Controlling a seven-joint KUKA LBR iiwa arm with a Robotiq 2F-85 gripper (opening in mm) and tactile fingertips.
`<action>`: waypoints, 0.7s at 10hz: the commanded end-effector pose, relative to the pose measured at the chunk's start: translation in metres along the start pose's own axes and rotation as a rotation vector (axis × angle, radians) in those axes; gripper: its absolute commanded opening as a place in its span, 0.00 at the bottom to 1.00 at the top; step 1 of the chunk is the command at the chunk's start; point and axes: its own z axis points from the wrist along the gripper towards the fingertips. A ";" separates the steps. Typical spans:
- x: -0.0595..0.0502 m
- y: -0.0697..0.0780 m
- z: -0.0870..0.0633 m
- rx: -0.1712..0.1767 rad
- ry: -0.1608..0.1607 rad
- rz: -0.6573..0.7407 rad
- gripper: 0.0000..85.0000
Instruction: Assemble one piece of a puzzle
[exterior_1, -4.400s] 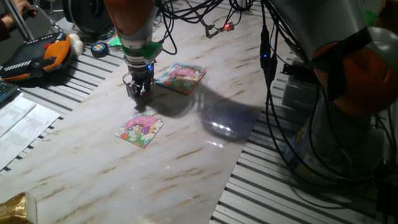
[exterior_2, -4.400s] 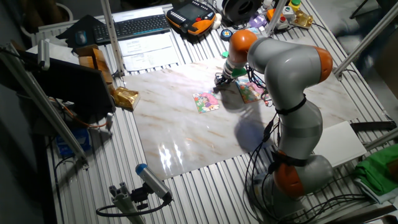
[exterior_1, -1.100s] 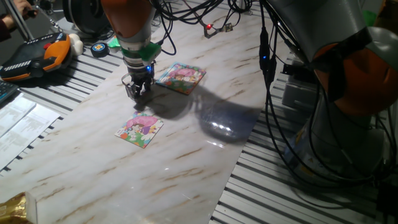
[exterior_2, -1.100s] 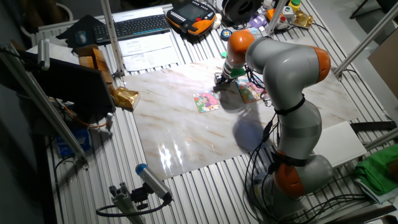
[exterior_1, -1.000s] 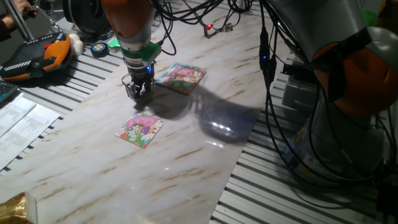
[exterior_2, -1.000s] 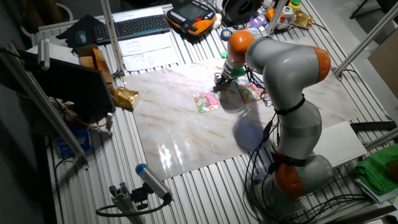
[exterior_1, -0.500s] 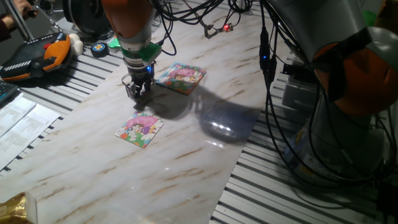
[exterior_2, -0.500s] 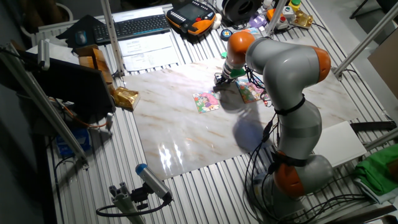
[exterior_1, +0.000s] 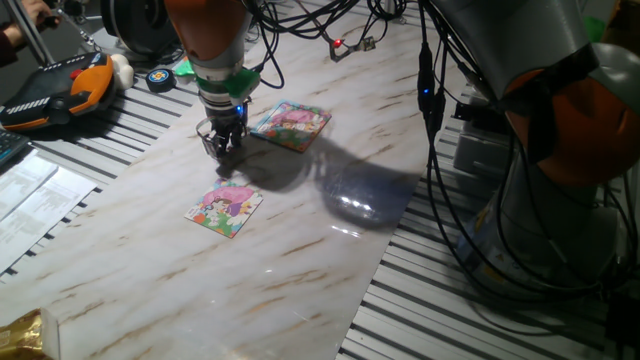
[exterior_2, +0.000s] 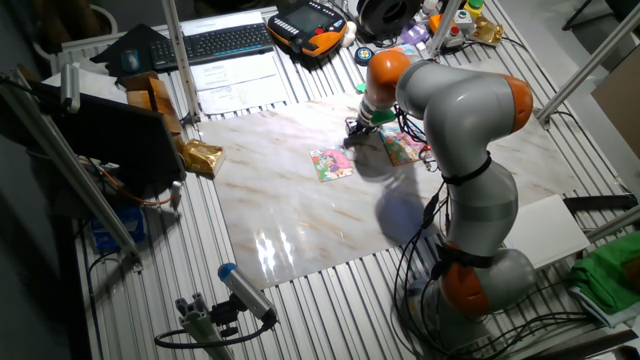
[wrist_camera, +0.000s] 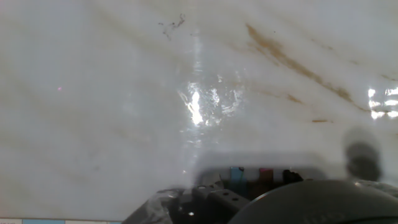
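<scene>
Two colourful puzzle boards lie on the marble table: the nearer board (exterior_1: 224, 208) (exterior_2: 332, 163) and the farther board (exterior_1: 291, 124) (exterior_2: 402, 147). My gripper (exterior_1: 222, 150) (exterior_2: 352, 131) points straight down between them, low over the table. Its fingers are about half open, and what lies between them is too small to make out. A tiny pinkish bit (exterior_1: 222, 185) shows at the nearer board's far corner; it may be the piece, but I cannot be sure. The hand view shows glossy marble (wrist_camera: 199, 99), my gripper and coloured bits at the bottom edge, with no clear piece.
A black round disc (exterior_1: 160, 77) and an orange teach pendant (exterior_1: 60, 90) lie past the table's far left edge. A keyboard (exterior_2: 225, 40), papers and a gold bag (exterior_2: 200, 155) sit by another side. Cables hang beside the arm's base (exterior_1: 560, 180).
</scene>
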 end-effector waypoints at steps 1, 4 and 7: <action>0.000 0.000 -0.001 0.001 0.001 -0.001 0.35; 0.000 0.000 -0.005 0.003 0.006 -0.003 0.33; -0.001 0.000 -0.012 0.009 0.014 -0.003 0.33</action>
